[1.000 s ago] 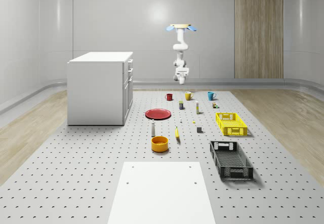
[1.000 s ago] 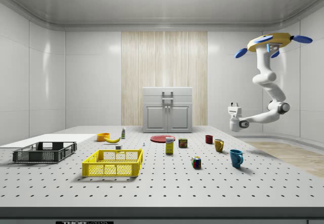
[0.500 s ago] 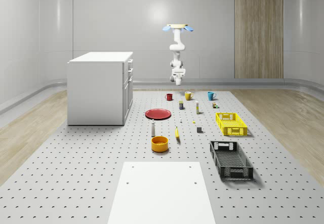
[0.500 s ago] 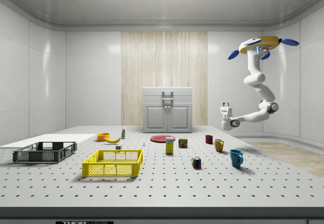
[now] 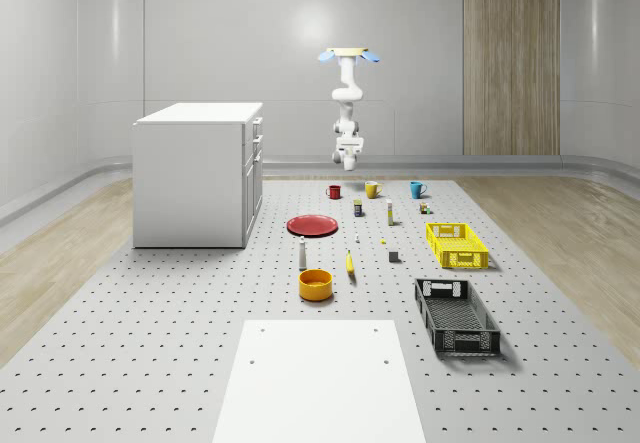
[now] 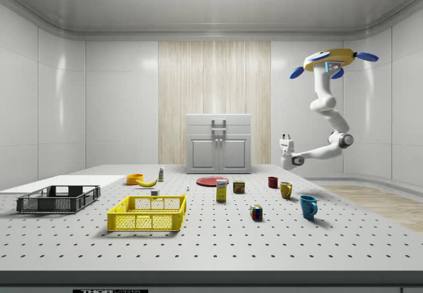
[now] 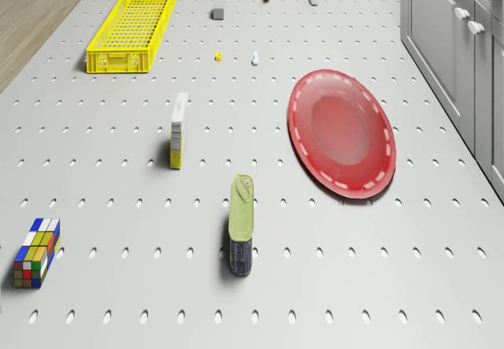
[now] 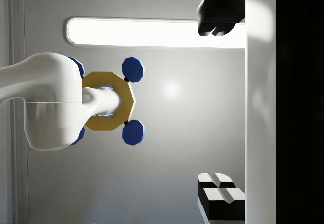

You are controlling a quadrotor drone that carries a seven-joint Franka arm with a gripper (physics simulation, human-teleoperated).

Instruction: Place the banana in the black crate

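The drone [image 6: 328, 60] is seen hovering high above the far end of the perforated table [image 5: 180, 343], with the white arm [image 6: 323, 108] hung beneath it and bent toward the side view's left. The gripper [image 6: 285, 138] is carried well above the table surface, turned upward; in the wrist view its two fingertips [image 8: 218, 193] are seen wide apart with nothing between them, and the drone's yellow body and blue rotors are looked at past the jaws. Below the jaws, on the table, a red mug [image 6: 273, 182] and a yellow mug [image 6: 286, 190] are found, with a blue mug [image 6: 308, 206] further toward the side view's right. The banana [image 5: 350, 262] is lain well away from the jaws, far down the table toward the near end, just beside an orange bowl [image 5: 315, 284] and a small white bottle [image 5: 302, 254]. The black crate [image 5: 456, 315] is set still further from the jaws, beyond a yellow crate [image 5: 456, 245]. Between the jaws and the banana a red plate [image 7: 341, 133], a can [image 7: 242, 223] and a small box [image 7: 179, 130] are seen; a colour cube [image 7: 35, 252] is stood off to one side. A white cabinet [image 5: 198, 173] is placed beside the plate
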